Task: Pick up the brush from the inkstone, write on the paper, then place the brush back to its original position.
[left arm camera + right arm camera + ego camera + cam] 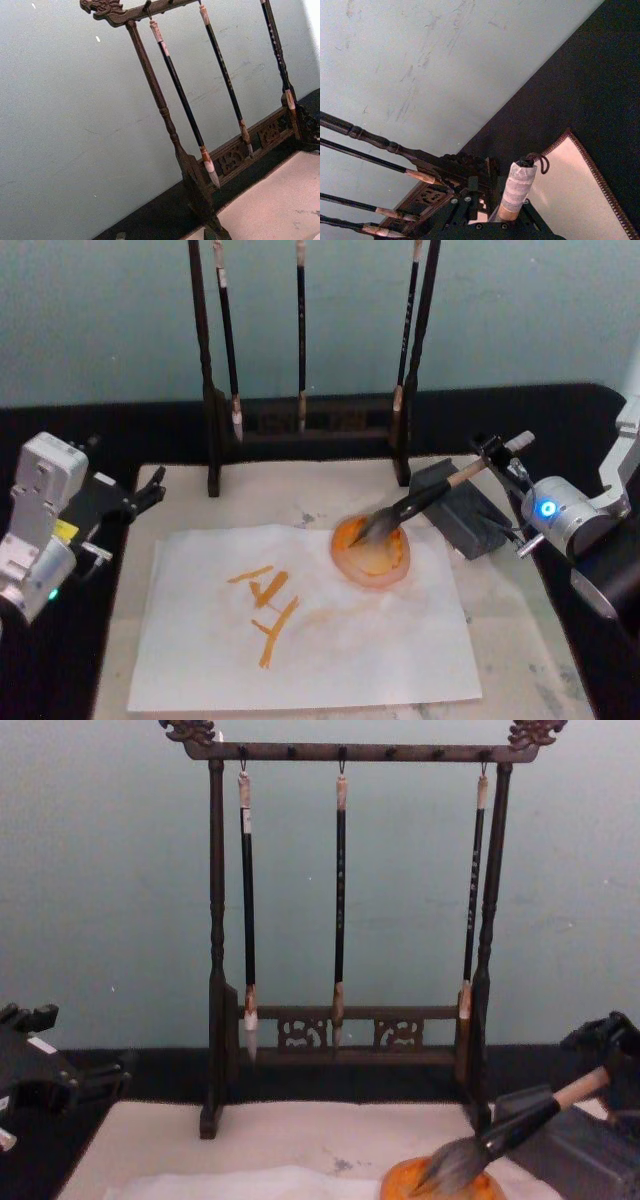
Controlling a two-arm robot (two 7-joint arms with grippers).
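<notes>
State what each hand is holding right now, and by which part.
The right hand grips the brush near the white-wrapped top of its handle, bristles in the orange dish. The left hand holds nothing, beside the mat.

A pale blue-green wall [110, 870] rises behind a black-covered table [560, 410], evenly lit.

head: high, down | chest: low, fwd | both: brush rack [300, 420]

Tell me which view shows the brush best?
The head view: the whole brush shows, tuft on the orange dish, handle in the right gripper. The chest view shows tuft and shaft; the right wrist view, its wrapped end.
</notes>
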